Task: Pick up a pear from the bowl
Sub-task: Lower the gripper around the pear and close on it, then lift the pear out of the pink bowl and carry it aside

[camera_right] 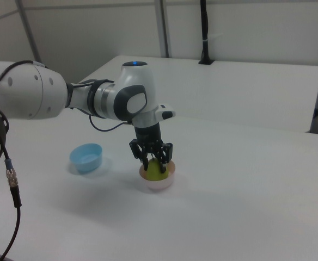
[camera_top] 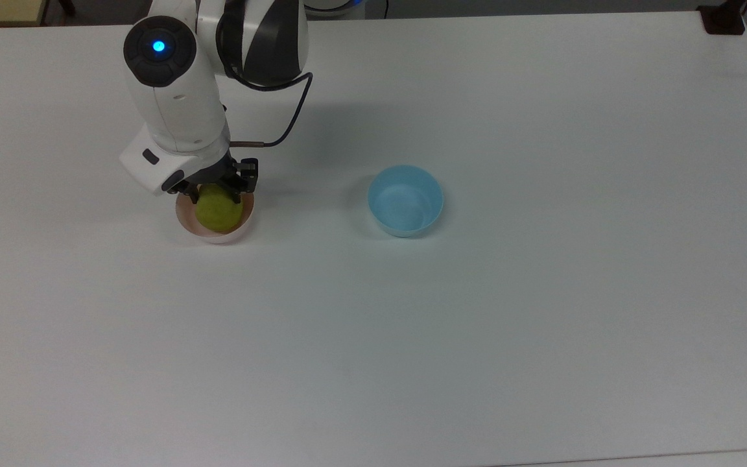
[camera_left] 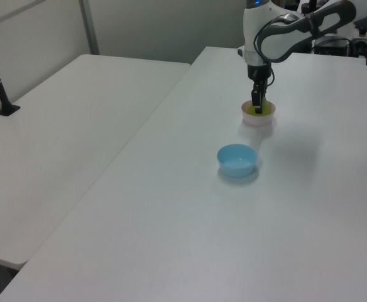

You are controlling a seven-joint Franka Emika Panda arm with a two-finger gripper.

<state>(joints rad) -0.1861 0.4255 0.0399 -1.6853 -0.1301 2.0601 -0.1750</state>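
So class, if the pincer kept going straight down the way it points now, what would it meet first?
The pear. The pincer points down with its fingers already at either side of the pear in the pink bowl, so the palm would probably press onto the fruit first.

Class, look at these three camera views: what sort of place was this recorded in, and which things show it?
Probably a robotics lab or test room: a white robot arm works at a plain white table bare except for a small pale pink plastic bowl, a light blue plastic bowl and a yellow-green pear.
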